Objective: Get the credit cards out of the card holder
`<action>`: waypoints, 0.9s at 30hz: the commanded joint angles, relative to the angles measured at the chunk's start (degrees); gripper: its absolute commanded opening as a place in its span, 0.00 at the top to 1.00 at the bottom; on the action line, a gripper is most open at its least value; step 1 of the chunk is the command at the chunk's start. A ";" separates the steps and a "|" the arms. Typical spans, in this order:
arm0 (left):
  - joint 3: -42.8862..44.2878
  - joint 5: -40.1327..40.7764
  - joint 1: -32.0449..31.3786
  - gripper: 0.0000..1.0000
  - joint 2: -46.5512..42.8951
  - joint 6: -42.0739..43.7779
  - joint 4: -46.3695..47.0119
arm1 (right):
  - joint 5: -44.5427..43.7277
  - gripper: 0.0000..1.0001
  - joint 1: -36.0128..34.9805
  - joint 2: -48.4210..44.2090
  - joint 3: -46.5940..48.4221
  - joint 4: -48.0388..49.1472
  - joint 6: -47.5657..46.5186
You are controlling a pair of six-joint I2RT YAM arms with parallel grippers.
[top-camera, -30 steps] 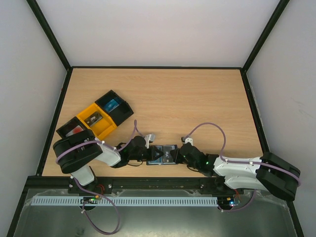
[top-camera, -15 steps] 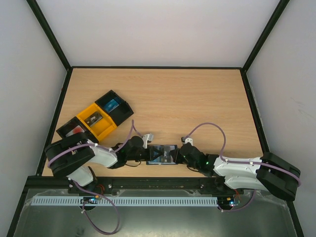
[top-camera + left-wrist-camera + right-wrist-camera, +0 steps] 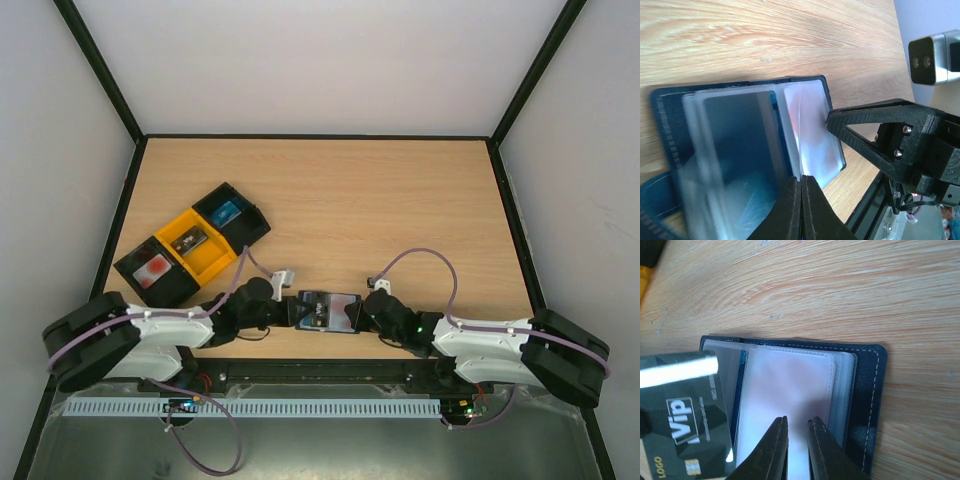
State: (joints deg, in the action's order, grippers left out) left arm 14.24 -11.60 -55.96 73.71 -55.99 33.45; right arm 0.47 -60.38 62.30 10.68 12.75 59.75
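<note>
The navy card holder (image 3: 326,311) lies open near the table's front edge, between my two grippers. Its clear sleeves (image 3: 790,385) are fanned out. A dark credit card marked VIP (image 3: 687,415) is out of its sleeve, held up over the holder, and shows as a thin line in the left wrist view. My left gripper (image 3: 801,179) is shut on the thin edge of this card, which stands upright. My right gripper (image 3: 797,420) rests on the pale pinkish right page, its fingers a narrow gap apart with nothing between them.
Three open trays sit in a row at the left: a black tray (image 3: 250,222) with a blue card, a yellow tray (image 3: 212,260) with a grey item, and a black tray (image 3: 130,268) with a red card. Black frame rails edge the table.
My left arm has drawn back and up to the left, uncovering the tray with the red card. The holder has stayed about where it was. The right arm has stayed put.
</note>
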 commanded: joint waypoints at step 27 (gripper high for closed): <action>-0.38 -20.56 3.09 0.97 -33.47 10.54 -22.47 | 25.51 0.32 1.23 -18.42 16.17 -17.25 -17.84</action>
State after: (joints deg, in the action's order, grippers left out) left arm 13.21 -26.74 -53.17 41.36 -46.46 10.68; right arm 20.12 -59.53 42.46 24.93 -3.92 43.81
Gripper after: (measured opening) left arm 0.028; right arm 0.620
